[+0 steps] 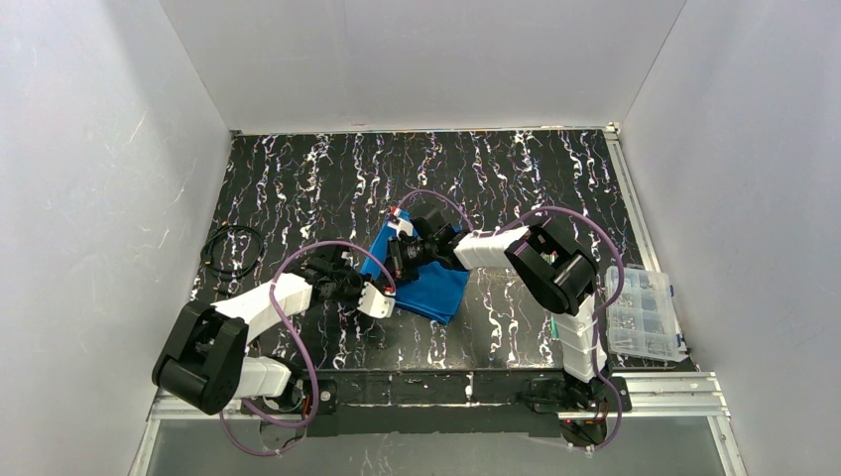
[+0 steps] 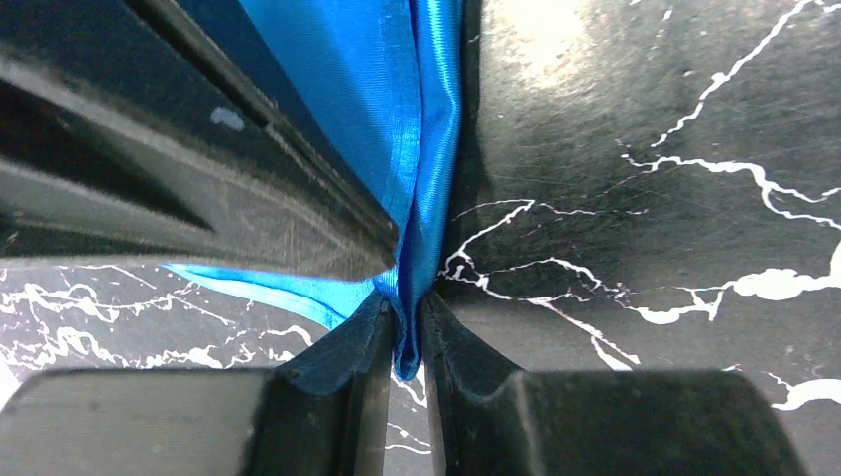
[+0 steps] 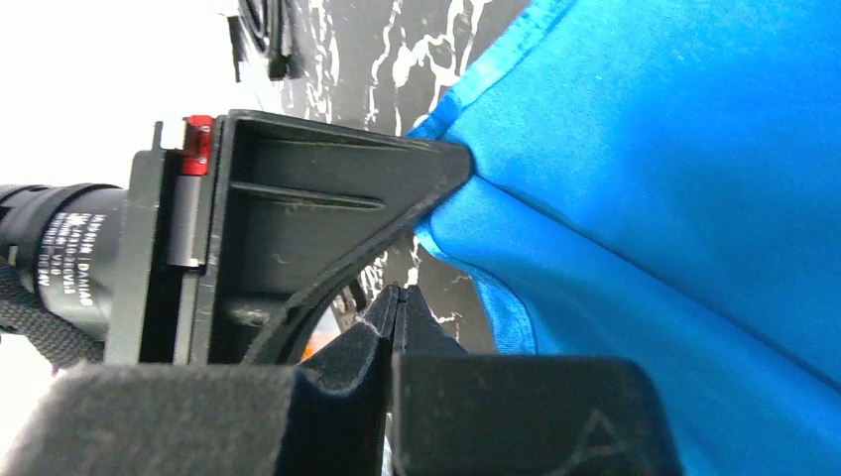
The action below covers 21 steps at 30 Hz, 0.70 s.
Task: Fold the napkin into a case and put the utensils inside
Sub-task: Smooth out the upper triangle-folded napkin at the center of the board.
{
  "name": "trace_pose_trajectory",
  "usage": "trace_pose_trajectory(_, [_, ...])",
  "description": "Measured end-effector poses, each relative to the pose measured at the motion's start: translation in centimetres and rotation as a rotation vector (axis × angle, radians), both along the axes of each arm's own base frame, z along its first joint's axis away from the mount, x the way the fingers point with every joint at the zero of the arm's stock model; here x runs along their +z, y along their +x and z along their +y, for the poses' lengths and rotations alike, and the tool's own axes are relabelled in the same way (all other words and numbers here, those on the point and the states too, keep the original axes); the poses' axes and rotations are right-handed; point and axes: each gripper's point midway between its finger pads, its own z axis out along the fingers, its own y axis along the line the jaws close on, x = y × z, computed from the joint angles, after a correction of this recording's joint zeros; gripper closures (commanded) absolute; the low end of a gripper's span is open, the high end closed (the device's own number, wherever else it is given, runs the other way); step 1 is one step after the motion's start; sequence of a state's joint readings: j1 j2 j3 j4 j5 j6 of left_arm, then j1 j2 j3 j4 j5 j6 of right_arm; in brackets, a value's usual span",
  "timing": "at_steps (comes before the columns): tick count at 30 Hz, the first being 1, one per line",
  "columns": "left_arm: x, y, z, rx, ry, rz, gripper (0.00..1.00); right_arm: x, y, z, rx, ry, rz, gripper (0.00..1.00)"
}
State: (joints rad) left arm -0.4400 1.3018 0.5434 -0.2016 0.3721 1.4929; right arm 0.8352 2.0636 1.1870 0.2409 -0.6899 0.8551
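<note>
Two claws at folded napkin (image 1: 436,288), mid worktop (image 1: 298,178). Top view: my left claw (image 1: 379,297) at napkin's near-left edge, my right claw (image 1: 399,260) over its left part. Left wrist view: left claw clenched on hemmed blue edge, cloth pinched between tips. Right wrist view: right claw clenched, tips touching, nothing seen between them; napkin just beside, to right.

top cam: high behind near edge, looks down on whole black white-veined table (image 1: 298,169). wrist cams: point-blank; all three share bright blue cloth napkin (image 1: 438,294).
</note>
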Motion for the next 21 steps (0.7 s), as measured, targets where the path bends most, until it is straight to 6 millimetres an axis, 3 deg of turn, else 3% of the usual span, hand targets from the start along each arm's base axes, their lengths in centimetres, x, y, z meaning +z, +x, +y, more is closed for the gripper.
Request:
trace_pose_trajectory(8, [0.4, 1.1, 0.0, 0.020, -0.001, -0.046, 0.83, 0.8, 1.1, 1.2, -0.016, 0.044, 0.021, 0.95])
trace_pose_trajectory(12, [0.0, 1.0, 0.2, 0.021, 0.004, -0.058, 0.82, -0.7, 2.0, 1.5, -0.031, 0.030, 0.048, 0.96])
trace_pose_trajectory(17, [0.1, 1.3, 0.3, 0.036, 0.002, -0.074, 0.73, -2.8, 2.3, 1.3, -0.051, -0.007, 0.086, 0.97])
trace_pose_trajectory(21, [0.5, 1.3, 0.5, 0.070, -0.004, -0.072, 0.68, -3.2, 2.4, 1.2, -0.057, -0.014, 0.090, 0.97])
